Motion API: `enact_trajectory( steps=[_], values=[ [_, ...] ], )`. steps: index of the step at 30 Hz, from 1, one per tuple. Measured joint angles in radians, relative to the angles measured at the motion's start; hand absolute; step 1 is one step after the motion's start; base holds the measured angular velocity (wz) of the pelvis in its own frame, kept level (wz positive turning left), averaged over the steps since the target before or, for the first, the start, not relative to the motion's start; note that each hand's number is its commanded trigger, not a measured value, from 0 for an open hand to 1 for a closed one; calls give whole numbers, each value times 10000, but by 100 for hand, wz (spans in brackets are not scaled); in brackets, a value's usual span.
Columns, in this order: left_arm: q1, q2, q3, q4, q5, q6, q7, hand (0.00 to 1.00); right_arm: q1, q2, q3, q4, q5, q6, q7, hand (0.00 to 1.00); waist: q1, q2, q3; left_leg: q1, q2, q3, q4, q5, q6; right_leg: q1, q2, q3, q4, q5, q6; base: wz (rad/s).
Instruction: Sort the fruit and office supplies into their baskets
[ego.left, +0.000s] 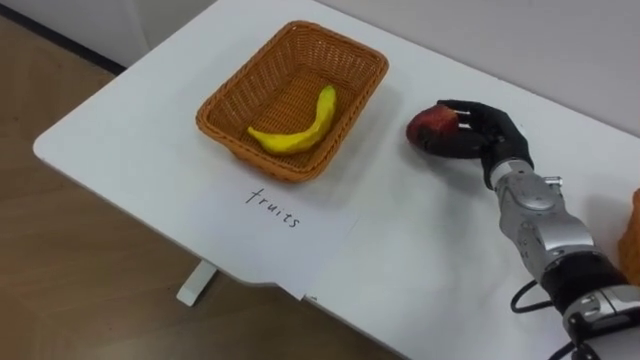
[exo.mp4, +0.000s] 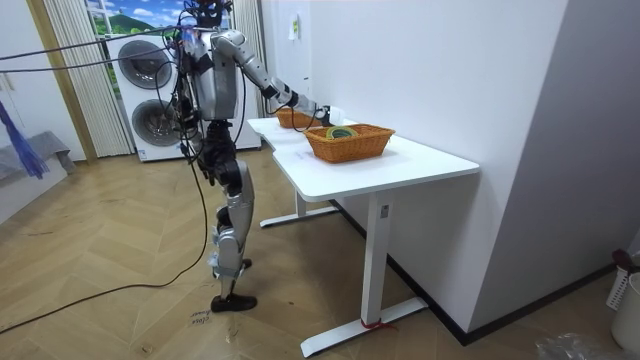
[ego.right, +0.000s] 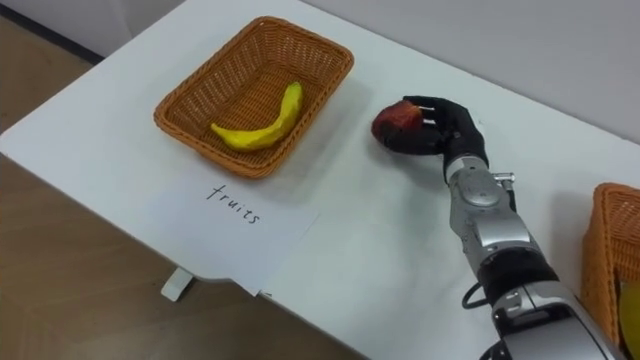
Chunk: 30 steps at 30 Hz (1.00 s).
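A red apple (ego.left: 431, 124) (ego.right: 399, 120) is in my right hand (ego.left: 478, 133) (ego.right: 443, 130), whose dark fingers curl round it just above the white table (ego.left: 140, 130), to the right of the fruit basket. That wicker basket (ego.left: 352, 62) (ego.right: 186, 92) holds a yellow banana (ego.left: 300, 128) (ego.right: 258, 124). A paper label reading "fruits" (ego.left: 274, 212) lies in front of it. A second wicker basket (ego.right: 605, 250) (exo.mp4: 350, 142) stands at the right with green and yellow items inside. In the room view I stand at the table's long side with my right arm stretched over it.
The table's near edge (ego.left: 190, 255) runs diagonally in front of the label, with wooden floor below. A white wall (exo.mp4: 420, 70) backs the table. A washing machine (exo.mp4: 140, 90) stands behind me in the room view.
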Motion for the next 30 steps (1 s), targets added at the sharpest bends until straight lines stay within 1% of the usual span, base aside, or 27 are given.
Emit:
enact_trajectory(
  steps=[6,7,9,10,11,13,14,17,19,21,22,23,24,26,30],
  values=[
    [-57,51,-11,24,-10,-25,11,0,-2,0,13,52,13,-88,132,100,-2,19,1,23,-4,7,4,1,1,21,-9,-10,-2,0,0,0],
    [-51,42,-11,23,-10,-28,20,0,-2,-1,9,128,-51,-173,181,100,2,72,35,37,-3,5,4,1,1,34,-8,-10,-7,0,0,0],
    [-58,33,-13,24,-10,-41,26,0,-4,0,9,132,-161,-293,208,100,1,102,52,24,0,4,1,0,0,12,-4,-7,-7,0,0,0],
    [-62,31,-13,25,-10,-54,33,0,-4,0,9,137,-160,-364,208,100,2,160,61,6,0,5,-3,0,0,-13,-3,-6,-5,0,0,0],
    [-62,26,-17,25,-10,-63,38,0,-4,-1,9,137,-160,-391,207,100,1,231,38,-18,-1,12,-5,0,0,-42,-3,-3,-1,0,0,-3],
    [-59,23,-17,26,-11,-65,46,0,-2,0,8,191,-155,-450,215,100,-2,352,17,-31,-1,25,-1,2,-1,-61,-3,4,0,0,0,-3],
    [-55,23,-17,26,-11,-64,51,0,-2,0,8,204,-156,-489,235,100,-3,422,-14,-42,0,30,-2,5,-4,-80,-3,8,0,0,0,0],
    [-57,16,-15,25,-10,-64,65,0,-2,0,8,221,-156,-493,277,100,-11,501,-64,-38,7,31,-6,10,-11,-85,1,8,0,0,0,0],
    [-63,-14,-17,26,-5,-64,133,0,0,0,8,217,-157,-493,282,100,-24,485,-75,-37,7,31,-6,12,-11,-82,0,6,2,0,1,0],
    [-63,-54,-15,26,-2,-64,221,0,17,3,9,181,-347,-489,262,100,-34,444,-102,-38,4,29,-5,13,-10,-80,-7,2,7,0,0,0],
    [-63,-62,-16,25,-3,-64,222,0,21,3,12,146,-579,-470,260,100,-44,392,-129,-28,4,37,-6,13,-10,-81,-12,4,9,0,1,0],
    [-51,-63,-15,14,0,-64,223,0,27,2,11,59,-759,-336,262,100,-73,329,-164,-25,4,39,-6,13,-9,-75,-14,14,9,0,1,0],
    [-51,-63,-13,13,4,-63,223,0,28,3,10,10,-906,-271,265,100,-98,303,-179,-21,4,39,-6,14,-9,-72,-14,23,8,0,1,0],
    [-67,-62,-10,10,3,-65,234,0,43,4,11,-306,-1412,-36,261,100,-207,206,-181,12,2,39,-7,14,-8,-33,-19,37,8,0,1,0],
    [-84,-50,1,46,-4,-66,251,0,80,8,9,-1043,-1917,-6,135,100,-457,147,-178,157,2,55,-16,15,-5,112,-24,41,-4,0,0,0]
  ],
)
